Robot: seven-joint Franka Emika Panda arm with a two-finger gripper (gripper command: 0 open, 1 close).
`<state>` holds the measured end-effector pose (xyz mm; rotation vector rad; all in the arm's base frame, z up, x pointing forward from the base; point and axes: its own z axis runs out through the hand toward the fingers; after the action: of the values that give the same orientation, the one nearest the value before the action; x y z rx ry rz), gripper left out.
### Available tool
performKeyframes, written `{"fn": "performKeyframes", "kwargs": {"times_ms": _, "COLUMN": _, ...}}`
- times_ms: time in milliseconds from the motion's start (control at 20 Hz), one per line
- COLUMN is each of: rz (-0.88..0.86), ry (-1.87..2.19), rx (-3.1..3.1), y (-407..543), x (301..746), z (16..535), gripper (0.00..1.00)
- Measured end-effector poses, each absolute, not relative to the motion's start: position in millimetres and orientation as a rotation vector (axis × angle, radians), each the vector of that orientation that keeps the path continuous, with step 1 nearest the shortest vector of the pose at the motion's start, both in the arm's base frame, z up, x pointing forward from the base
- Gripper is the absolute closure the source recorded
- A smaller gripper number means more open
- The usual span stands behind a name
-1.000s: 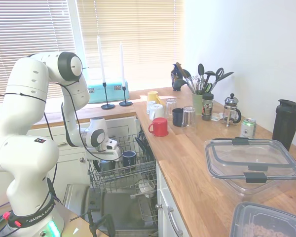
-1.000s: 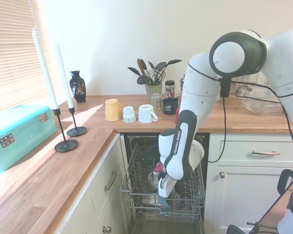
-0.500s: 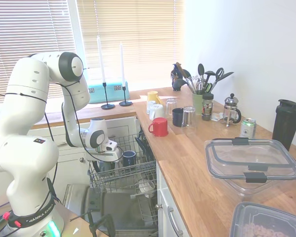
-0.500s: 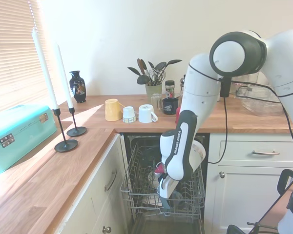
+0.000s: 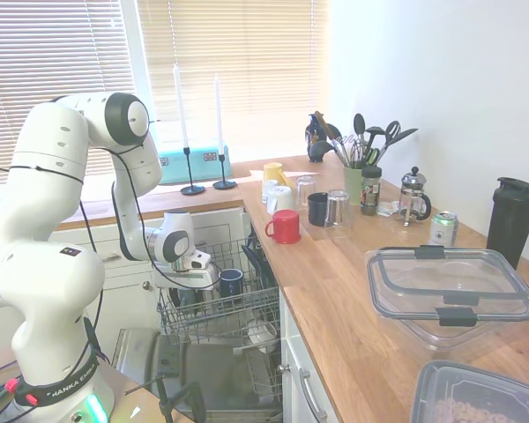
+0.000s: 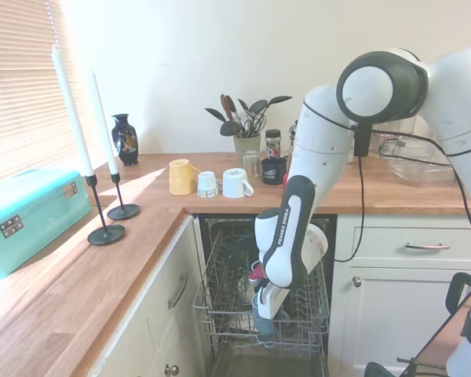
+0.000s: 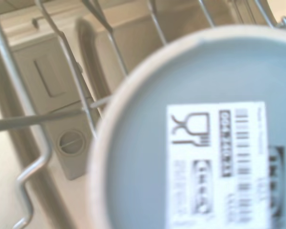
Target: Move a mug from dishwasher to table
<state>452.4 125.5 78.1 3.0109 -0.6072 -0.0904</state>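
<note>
The gripper point(image 6: 261, 308) is down in the dishwasher point(image 5: 219, 310) rack, right over the upside-down mug point(image 7: 200, 138). I cannot tell if it has clamped on. Next: lift the mug to the table point(image 5: 353, 291).

matt ceramic mug point(image 7: 200, 133), wire rack point(image 5: 216, 304), wooden table point(image 5: 353, 291)

opposing wide views share dishwasher point(image 5: 216, 308), wrist close

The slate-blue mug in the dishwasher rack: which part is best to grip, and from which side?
Probably grip across its wall near the base, coming straight down. The mug stands upside down, labelled base facing the wrist camera, and rack wires crowd its sides.
</note>
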Motion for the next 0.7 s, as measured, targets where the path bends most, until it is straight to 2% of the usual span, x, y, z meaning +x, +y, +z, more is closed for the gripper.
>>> {"fn": "performKeyframes", "kwargs": {"times_ms": 700, "rz": -0.132, "ry": -0.622, "rx": 3.024, "y": 132.5, "x": 455.1, "z": 73.5, "gripper": 1.0}}
